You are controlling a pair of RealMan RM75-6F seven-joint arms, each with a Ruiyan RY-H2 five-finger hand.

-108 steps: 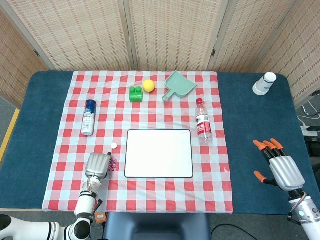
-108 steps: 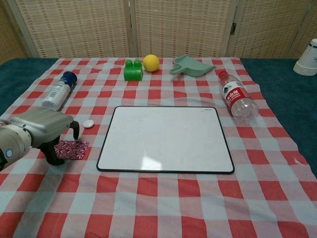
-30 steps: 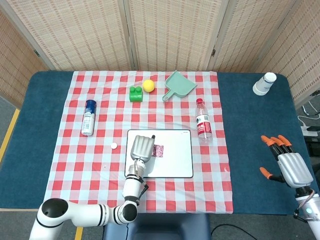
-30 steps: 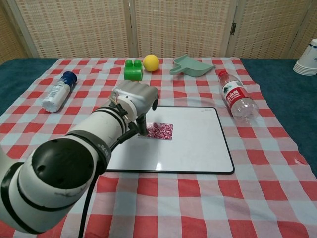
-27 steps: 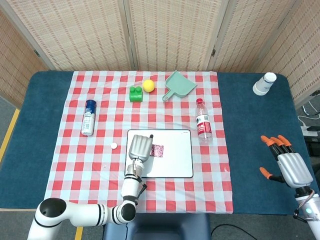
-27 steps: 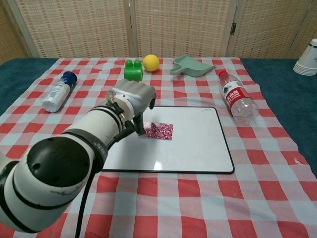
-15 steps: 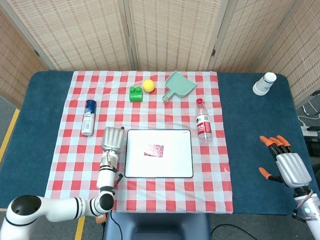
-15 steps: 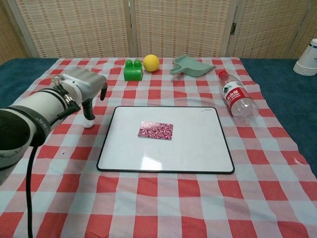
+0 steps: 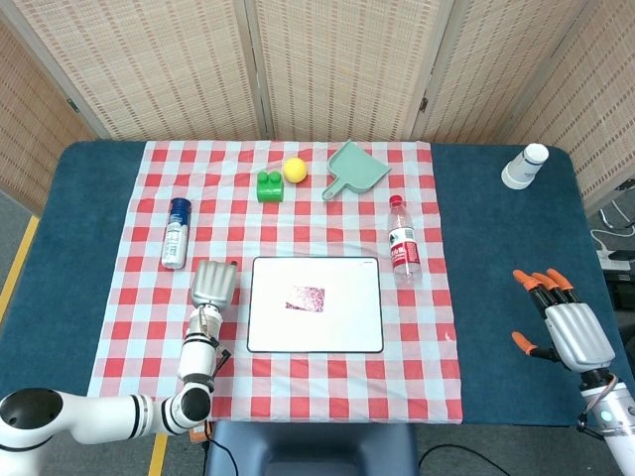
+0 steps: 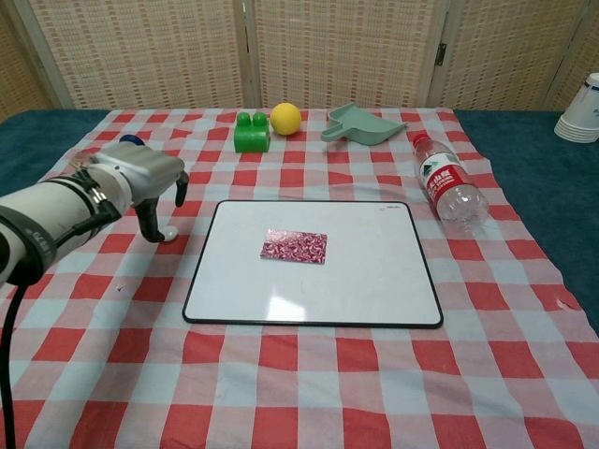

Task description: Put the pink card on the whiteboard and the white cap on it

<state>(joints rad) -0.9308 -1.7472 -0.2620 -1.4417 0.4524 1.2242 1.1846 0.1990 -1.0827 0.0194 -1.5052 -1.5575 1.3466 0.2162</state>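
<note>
The pink card [image 9: 306, 298] [image 10: 295, 246] lies flat near the middle of the whiteboard [image 9: 347, 322] [image 10: 365, 271]. My left hand [image 9: 214, 283] [image 10: 138, 178] hovers just left of the board's far left corner, fingers pointing down and apart. The white cap [image 10: 170, 234] sits on the cloth right beside one lowered finger; in the head view the hand hides it. Nothing is held in that hand. My right hand [image 9: 566, 327] rests over the blue table at the far right, fingers spread and empty.
A spray bottle [image 9: 175, 232] lies left of the hand. Along the far side are a green block [image 9: 269, 185], a yellow ball [image 9: 295, 170] and a green dustpan [image 9: 355, 169]. A water bottle [image 9: 403, 241] lies right of the board; paper cups [image 9: 523, 167] stand far right.
My left hand let go of the pink card on the whiteboard, then moved left off the board to the white cap. The right hand stayed put.
</note>
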